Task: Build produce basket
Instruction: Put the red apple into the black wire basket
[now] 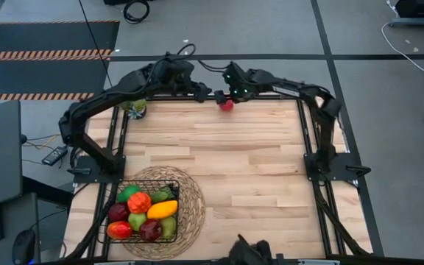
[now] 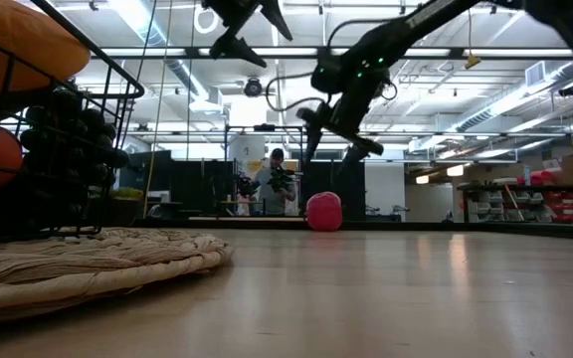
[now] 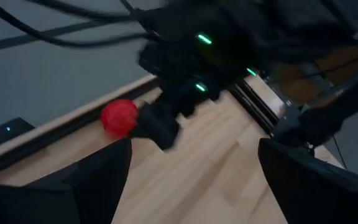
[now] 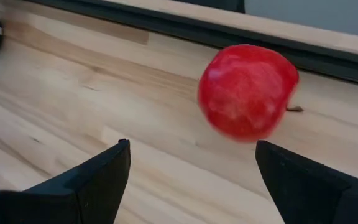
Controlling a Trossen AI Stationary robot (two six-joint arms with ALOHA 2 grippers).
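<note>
At the near left of the wooden counter point(image 1: 234, 169) the black wire-mesh basket point(image 1: 116, 197) sits off-centre on a round woven straw mat point(image 1: 191, 210), over its left edge, probably so that the mat marks the display spot. It already holds most of the produce: an orange point(image 1: 139, 202), a yellow squash point(image 1: 162, 209), green pieces and dark red fruit packed side by side, so the task looks close to complete. One piece remains outside it, a red apple point(image 1: 227, 104) lying on the bare wood at the far edge, just beside the counter's dark frame rail and well apart from the basket. The right gripper point(image 1: 227, 94) hangs over this apple with its fingers point(image 4: 86, 186) spread wide and nothing between them, a stance that suits a descent to take the fruit. The left gripper point(image 1: 197, 88) waits close by at the far edge, to the left of the apple, raised off the wood; its fingers point(image 3: 98, 180) are likewise spread and empty. A small potted plant point(image 1: 135, 109) stands at the far left corner, apart from the work. The high view alone gives the layout and the long carry from apple to basket. The low view alone shows that the right gripper point(image 2: 331, 134) is above the apple point(image 2: 323, 212) and not touching it. The right wrist view shows the apple point(image 4: 247, 90) ahead of the open fingers and resting on the wood.
</note>
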